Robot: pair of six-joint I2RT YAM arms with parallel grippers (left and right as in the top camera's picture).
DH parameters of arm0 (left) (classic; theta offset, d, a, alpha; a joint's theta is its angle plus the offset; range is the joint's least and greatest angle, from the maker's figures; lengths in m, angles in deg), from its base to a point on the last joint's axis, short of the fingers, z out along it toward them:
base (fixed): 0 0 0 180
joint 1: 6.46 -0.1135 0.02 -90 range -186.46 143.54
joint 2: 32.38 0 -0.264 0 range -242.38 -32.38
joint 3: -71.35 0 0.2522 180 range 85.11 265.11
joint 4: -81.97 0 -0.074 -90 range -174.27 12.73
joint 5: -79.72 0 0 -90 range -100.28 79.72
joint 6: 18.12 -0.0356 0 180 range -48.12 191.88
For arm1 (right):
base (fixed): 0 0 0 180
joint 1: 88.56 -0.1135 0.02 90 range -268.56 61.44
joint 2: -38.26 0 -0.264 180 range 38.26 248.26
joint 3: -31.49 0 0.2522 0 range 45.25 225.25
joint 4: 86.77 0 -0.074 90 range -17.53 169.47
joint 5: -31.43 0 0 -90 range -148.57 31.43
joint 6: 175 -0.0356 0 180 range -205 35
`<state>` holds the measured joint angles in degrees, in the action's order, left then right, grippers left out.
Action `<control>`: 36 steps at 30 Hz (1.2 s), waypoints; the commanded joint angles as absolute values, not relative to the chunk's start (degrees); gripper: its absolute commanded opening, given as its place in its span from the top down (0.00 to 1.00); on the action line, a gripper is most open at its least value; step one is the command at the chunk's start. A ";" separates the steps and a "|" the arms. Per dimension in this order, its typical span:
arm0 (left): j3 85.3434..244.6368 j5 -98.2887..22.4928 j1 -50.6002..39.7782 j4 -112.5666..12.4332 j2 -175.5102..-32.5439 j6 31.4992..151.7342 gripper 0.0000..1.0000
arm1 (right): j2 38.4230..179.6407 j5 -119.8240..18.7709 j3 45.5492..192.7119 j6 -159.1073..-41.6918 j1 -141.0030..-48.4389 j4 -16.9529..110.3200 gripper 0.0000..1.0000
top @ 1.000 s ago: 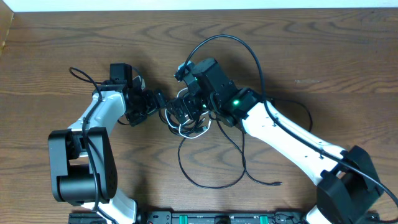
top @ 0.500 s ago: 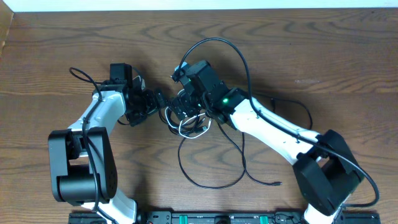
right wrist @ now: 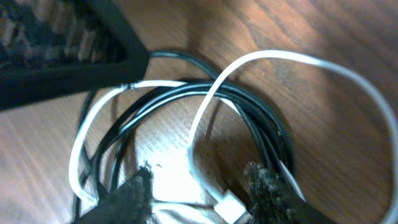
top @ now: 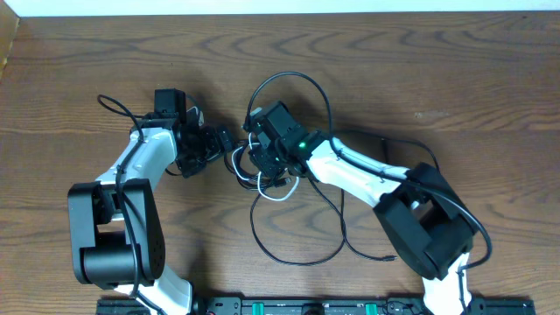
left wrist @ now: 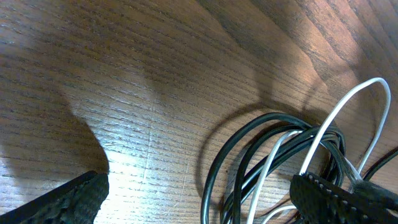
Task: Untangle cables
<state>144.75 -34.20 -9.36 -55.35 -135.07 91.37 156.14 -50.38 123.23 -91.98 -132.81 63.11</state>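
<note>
On the brown, wood-grained desk [top: 455, 79] the left tool [left wrist: 199, 190] is released, its ribbed dark fingers [left wrist: 74, 199] spread wide. Glossy thin black cable [left wrist: 242, 155] lies in round coils against its right-hand finger, with a smooth white cable [left wrist: 348, 106] arching through them. Just right of this, the right tool [right wrist: 199, 177] is partly open over the same tangle, the white cable's small square plug [right wrist: 229, 205] lying between its rough-edged fingertips. More black cable trails in a long loose loop nearer the arms' bases.
</note>
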 commanded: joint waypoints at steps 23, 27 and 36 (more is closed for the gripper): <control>144.47 -33.55 -9.62 -55.21 -135.47 91.06 0.02 | 160.28 -51.43 124.17 -94.02 -135.76 68.53 0.60; 144.47 -33.55 -9.62 -55.19 -135.47 91.06 0.02 | 159.03 -51.43 124.17 -95.53 -135.56 68.60 0.60; 144.47 -33.55 -9.62 -55.21 -135.47 91.06 0.02 | 149.15 -49.05 124.21 -99.48 -134.80 68.38 0.58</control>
